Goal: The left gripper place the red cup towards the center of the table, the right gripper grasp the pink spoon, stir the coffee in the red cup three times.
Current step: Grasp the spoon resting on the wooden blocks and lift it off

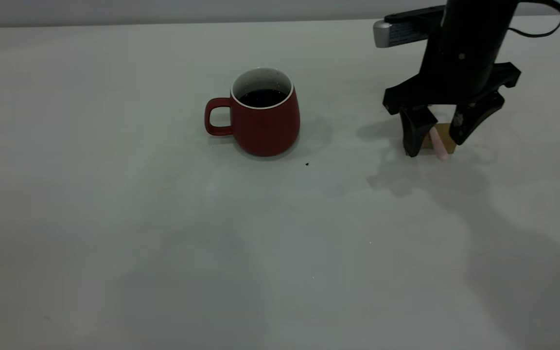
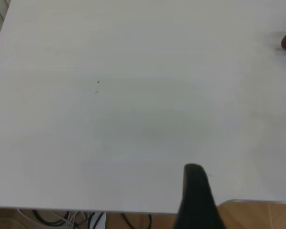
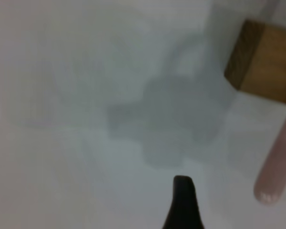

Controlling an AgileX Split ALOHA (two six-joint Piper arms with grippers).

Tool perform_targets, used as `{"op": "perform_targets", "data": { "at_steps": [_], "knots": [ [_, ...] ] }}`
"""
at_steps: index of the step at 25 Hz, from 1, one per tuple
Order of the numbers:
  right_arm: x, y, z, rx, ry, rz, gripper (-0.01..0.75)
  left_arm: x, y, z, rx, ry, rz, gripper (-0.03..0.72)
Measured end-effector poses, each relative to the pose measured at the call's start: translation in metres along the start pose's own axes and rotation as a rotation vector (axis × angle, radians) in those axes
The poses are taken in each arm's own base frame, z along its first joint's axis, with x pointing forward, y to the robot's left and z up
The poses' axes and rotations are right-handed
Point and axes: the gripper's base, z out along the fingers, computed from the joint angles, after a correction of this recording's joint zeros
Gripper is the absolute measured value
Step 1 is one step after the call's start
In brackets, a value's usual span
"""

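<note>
a pale grey tabletop carries the red cup of coffee near its middle. the right end effector points down, fingers apart astride the pink spoon on a wooden block. the left end effector hangs over the tabletop's edge; whether its fingers are apart cannot be told.

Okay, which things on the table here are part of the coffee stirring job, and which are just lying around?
Part of the job:
- red cup on the table
- coffee inside it
- pink spoon, leaning on the block
- right claw, open, astride the spoon

Lying about:
- tan wooden block under the spoon
- dark speck near the cup
</note>
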Motion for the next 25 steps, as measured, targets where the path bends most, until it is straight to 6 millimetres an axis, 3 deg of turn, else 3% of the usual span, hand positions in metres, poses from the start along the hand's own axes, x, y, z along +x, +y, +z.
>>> {"op": "perform_targets", "data": {
  "at_steps": [6,17,20,22,25],
  "knots": [
    [-0.007,-0.008,0.005,0.017,-0.008,0.004,0.645,0.000,0.000,0.000,0.000,0.000,0.000,0.587],
    [-0.001,-0.019,0.026,0.020,0.031,0.048,0.608,0.000,0.000,0.000,-0.001,0.000,0.000,0.587],
    [-0.001,-0.019,0.028,0.021,0.021,0.059,0.547,0.000,0.000,0.000,-0.001,0.000,0.000,0.587],
    [-0.002,-0.019,0.028,0.021,0.013,0.081,0.467,0.000,0.000,0.000,-0.001,0.000,0.000,0.587],
    [-0.002,-0.020,0.028,0.029,0.009,0.098,0.266,0.000,0.000,0.000,-0.001,0.000,0.000,0.587]
  ]
}}
